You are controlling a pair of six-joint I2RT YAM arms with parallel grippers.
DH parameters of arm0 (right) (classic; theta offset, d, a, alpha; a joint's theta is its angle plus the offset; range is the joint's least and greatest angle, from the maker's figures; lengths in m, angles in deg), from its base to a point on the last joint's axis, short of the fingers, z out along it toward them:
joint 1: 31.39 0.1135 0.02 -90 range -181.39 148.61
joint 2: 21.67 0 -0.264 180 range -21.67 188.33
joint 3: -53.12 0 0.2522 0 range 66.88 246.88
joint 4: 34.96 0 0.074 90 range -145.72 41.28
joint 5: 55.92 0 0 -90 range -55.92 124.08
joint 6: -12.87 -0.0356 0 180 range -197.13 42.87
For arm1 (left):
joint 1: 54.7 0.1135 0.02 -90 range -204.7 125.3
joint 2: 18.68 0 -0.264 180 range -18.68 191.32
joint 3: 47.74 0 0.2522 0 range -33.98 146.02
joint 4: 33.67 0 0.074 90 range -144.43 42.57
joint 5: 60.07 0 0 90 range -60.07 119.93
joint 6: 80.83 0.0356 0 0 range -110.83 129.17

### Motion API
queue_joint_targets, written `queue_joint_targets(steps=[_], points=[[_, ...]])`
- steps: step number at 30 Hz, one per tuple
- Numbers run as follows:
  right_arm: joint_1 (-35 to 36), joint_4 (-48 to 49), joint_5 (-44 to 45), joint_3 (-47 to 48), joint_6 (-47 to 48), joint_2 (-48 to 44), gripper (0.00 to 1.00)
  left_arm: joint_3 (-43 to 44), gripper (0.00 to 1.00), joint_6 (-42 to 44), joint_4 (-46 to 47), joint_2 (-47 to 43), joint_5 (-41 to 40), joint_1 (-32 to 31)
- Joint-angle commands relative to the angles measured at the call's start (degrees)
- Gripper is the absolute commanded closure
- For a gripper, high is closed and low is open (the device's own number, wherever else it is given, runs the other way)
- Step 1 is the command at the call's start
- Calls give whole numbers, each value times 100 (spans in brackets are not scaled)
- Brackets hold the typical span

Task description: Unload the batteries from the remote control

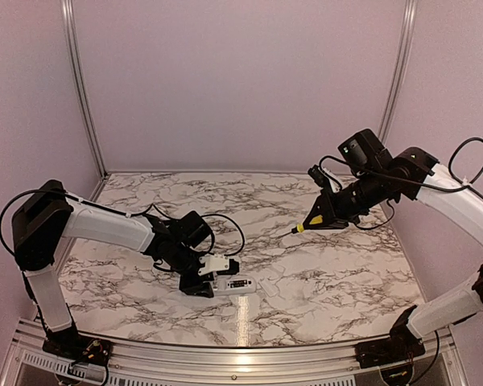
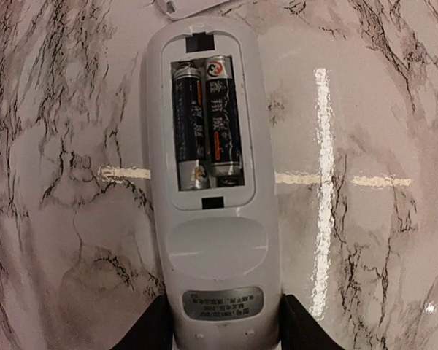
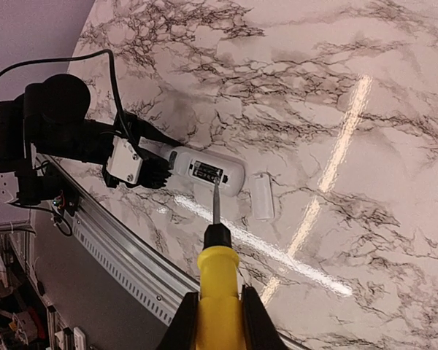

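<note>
I am pinning the remote control (image 1: 240, 283) at the near middle of the counter (image 1: 346, 265), the left gripper (image 2: 226, 328) clamping its end. The white cover (image 3: 262, 195) is lying off just beside it, but both batteries (image 2: 204, 124) are sitting in the open bay, a detail the left wrist view is showing most clearly. The right gripper (image 3: 219, 310), closed on the yellow-handled screwdriver (image 3: 217, 266), is hovering to the right, well apart from it.
</note>
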Motion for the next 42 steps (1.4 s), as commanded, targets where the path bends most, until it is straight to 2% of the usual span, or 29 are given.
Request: queue_joint_targets(steps=[1,9,16,21,24,27,30,32,34,35,42], points=[[-14,-327,156,273,208,-1,100,103,65,-625,283,49,109,-375],[-14,-427,-49,109,274,-61,100,41,65,-1172,327,-90,36,-573],[30,-365,-564,-211,240,-89,100,36,65,-1552,362,-129,-5,-762],[290,-364,-682,-410,174,35,100,72,65,-1728,408,-62,-128,-849],[537,-355,-594,-421,123,249,100,79,61,-1731,437,-79,-194,-865],[741,-324,-499,-360,78,473,100,62,54,-1732,449,-103,-251,-865],[848,-319,-461,-266,69,701,100,-24,40,-1714,520,-150,-262,-865],[864,-340,-436,-196,82,823,100,-123,27,-1705,627,-230,-287,-867],[865,-374,-409,-147,115,896,100,-294,4,-1737,826,-404,-371,-865],[865,-399,-386,-116,135,918,100,-397,1,-1799,958,-506,-391,-865],[864,-548,-85,179,201,955,100,-911,1,-2136,1551,-1393,-669,-865]])
